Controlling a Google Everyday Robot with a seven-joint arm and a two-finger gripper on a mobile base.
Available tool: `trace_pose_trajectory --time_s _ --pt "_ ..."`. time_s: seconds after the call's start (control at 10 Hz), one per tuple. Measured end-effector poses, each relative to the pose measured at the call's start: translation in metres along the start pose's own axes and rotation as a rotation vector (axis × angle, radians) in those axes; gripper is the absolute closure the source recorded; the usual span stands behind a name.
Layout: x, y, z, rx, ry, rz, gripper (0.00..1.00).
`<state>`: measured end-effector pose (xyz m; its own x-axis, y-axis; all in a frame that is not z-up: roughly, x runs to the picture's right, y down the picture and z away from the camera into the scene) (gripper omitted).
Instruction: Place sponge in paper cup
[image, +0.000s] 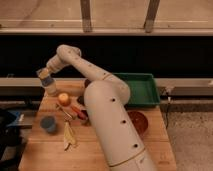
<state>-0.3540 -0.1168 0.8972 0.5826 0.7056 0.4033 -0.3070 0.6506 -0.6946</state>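
Observation:
My gripper (44, 76) is at the back left corner of the wooden table, at the end of the arm stretched out to the left. It is shut on the sponge (46, 80), a small light blue-grey block. Directly below it stands the paper cup (51, 90), short and off-white. The sponge hangs just over the cup's mouth, and I cannot tell whether it touches the rim.
An apple (63, 98) sits just right of the cup. A dark-blue cup (48, 124) and a banana (69, 136) lie nearer the front left. A red item (79, 112), an orange bowl (138, 121) and a green tray (143, 88) lie to the right. The robot's white body (112, 125) covers the table's middle.

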Motion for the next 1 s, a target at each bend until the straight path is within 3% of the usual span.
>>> trace_pose_trajectory --time_s 1.0 --pt "-0.0001 -0.0005 -0.0011 0.000 0.001 0.003 0.96"
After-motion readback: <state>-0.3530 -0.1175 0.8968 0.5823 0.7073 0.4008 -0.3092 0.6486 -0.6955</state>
